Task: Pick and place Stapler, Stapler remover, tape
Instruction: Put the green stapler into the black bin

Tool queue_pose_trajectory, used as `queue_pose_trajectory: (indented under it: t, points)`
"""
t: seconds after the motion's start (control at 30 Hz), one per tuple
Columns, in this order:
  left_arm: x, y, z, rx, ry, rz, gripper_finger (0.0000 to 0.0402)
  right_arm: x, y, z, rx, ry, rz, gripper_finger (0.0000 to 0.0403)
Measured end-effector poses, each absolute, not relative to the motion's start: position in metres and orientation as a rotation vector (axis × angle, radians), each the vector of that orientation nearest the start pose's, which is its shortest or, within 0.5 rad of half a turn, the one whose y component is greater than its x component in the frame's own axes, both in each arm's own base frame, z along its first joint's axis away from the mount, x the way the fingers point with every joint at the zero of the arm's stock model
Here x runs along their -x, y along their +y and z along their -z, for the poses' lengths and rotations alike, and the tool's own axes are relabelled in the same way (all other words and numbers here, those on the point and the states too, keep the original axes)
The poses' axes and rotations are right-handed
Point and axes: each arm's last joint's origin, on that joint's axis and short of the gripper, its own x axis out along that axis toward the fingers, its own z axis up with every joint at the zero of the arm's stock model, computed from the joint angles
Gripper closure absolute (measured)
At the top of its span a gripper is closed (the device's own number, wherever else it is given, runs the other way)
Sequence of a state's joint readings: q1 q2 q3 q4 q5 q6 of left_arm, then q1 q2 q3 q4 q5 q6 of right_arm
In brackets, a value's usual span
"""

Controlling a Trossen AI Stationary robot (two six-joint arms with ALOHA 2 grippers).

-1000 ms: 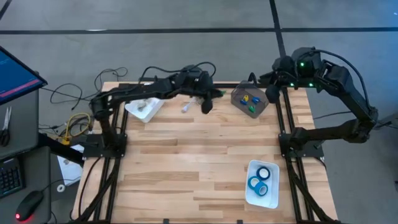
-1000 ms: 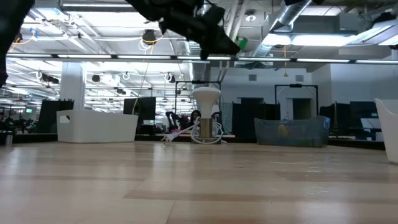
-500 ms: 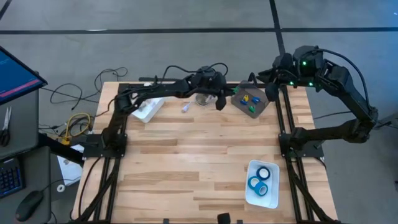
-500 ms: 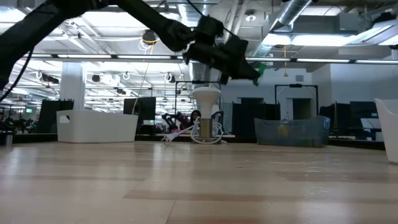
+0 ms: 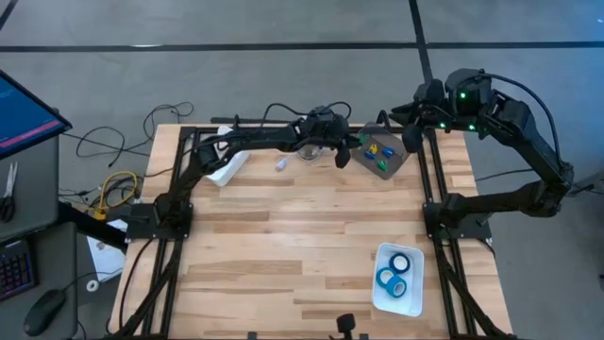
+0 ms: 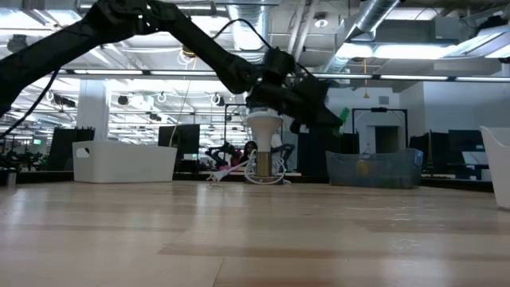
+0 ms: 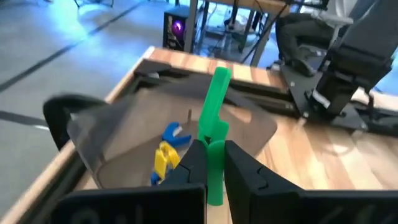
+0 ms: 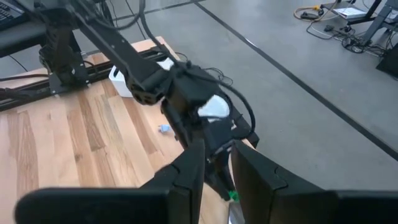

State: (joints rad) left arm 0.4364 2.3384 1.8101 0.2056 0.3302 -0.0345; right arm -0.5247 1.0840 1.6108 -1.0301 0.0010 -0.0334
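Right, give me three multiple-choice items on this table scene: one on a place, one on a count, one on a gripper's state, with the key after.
1. Where is the white tray with the tape?
A. near right corner of the wooden table
B. far left corner
C. table centre

2. How many blue ring-shaped tape rolls lie in that tray?
A. one
B. three
C. five

3. What is the left gripper doing?
A. hanging open
B. shut on nothing
C. shut on a green plastic staple remover

Key: 1 A, the high view shows the tray by the near right edge. 2 B, three rings are in the tray. 3 C, the left wrist view shows the green piece pinched between the fingers, over the grey translucent bin of blue and yellow pieces.
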Motion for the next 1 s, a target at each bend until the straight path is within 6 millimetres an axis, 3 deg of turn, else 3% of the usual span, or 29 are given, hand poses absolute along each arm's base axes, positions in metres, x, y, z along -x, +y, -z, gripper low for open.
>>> queue_pose_trajectory:
  t: [0.33, 0.73, 1.0]
  points:
    - [-0.494, 0.222, -0.170, 0.153, 0.313, -0.134, 0.0393, -0.142, -0.082, -0.467, -0.094, 0.478, 0.508, 0.0330]
    - [-0.495, 0.226, -0.169, 0.205, 0.286, -0.251, 0.0390, -0.142, -0.082, -0.467, -0.093, 0.477, 0.507, 0.0330]
    - [-0.497, 0.221, -0.170, 0.202, 0.277, -0.270, 0.0330, -0.142, -0.082, -0.467, -0.093, 0.477, 0.507, 0.0330]
